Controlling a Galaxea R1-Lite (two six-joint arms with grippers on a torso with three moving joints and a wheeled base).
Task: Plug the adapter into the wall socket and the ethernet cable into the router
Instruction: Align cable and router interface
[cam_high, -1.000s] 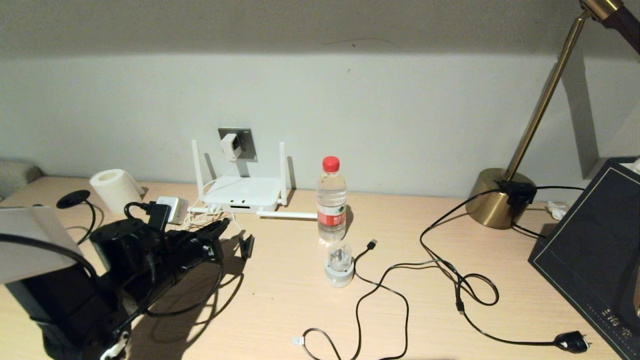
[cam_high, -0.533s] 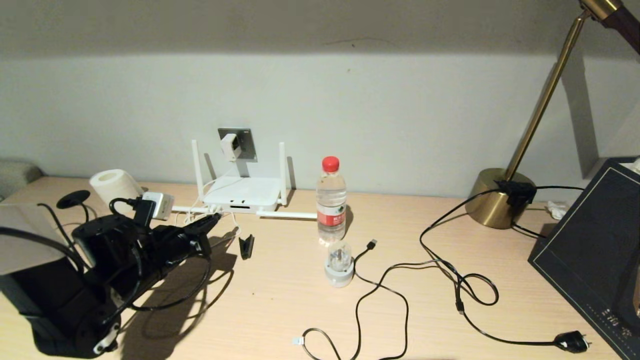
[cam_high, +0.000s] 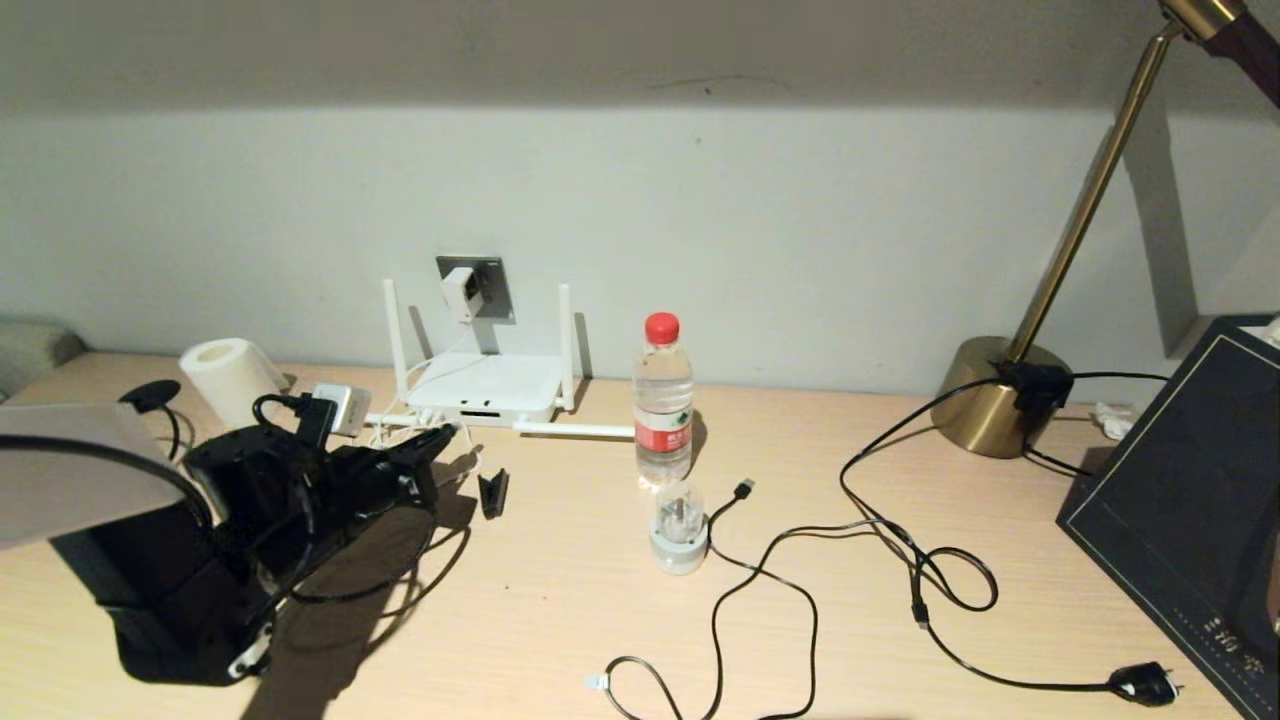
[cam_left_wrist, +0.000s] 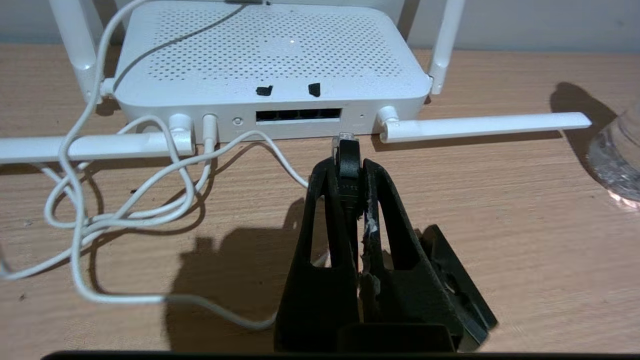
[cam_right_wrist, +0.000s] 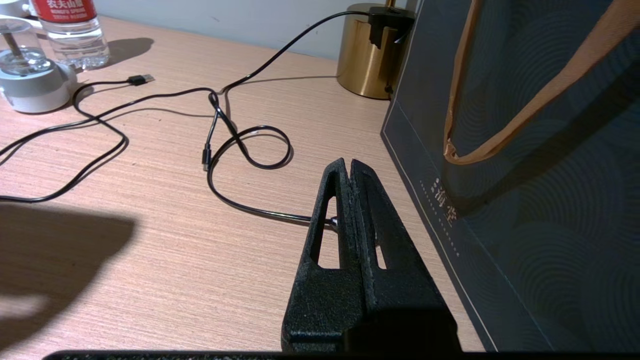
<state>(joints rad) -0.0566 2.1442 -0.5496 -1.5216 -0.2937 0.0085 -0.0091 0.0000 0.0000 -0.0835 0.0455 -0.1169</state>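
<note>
The white router (cam_high: 487, 385) sits against the wall below the grey wall socket (cam_high: 486, 286). The white adapter (cam_high: 460, 292) sits in that socket, its thin cord dropping to the router. My left gripper (cam_left_wrist: 347, 167) is shut on the ethernet cable's plug (cam_left_wrist: 346, 150). The clear tip hovers just in front of the router (cam_left_wrist: 272, 55), slightly to one side of its dark port slot (cam_left_wrist: 298, 114). From the head, the left gripper (cam_high: 440, 440) is low at the router's front left. My right gripper (cam_right_wrist: 350, 165) is shut and empty, parked over the table beside a dark bag.
A water bottle (cam_high: 662, 400) and a round white-and-clear plug piece (cam_high: 678, 525) stand right of the router. Black cables (cam_high: 800, 560) loop across the table to a mains plug (cam_high: 1145, 683). A brass lamp base (cam_high: 990, 400), dark bag (cam_high: 1190, 500), paper roll (cam_high: 230, 378) and black clip (cam_high: 492, 493) are nearby.
The left arm swung a little left, then back right, staying in front of the router with the plug still held. Nothing else moved.
</note>
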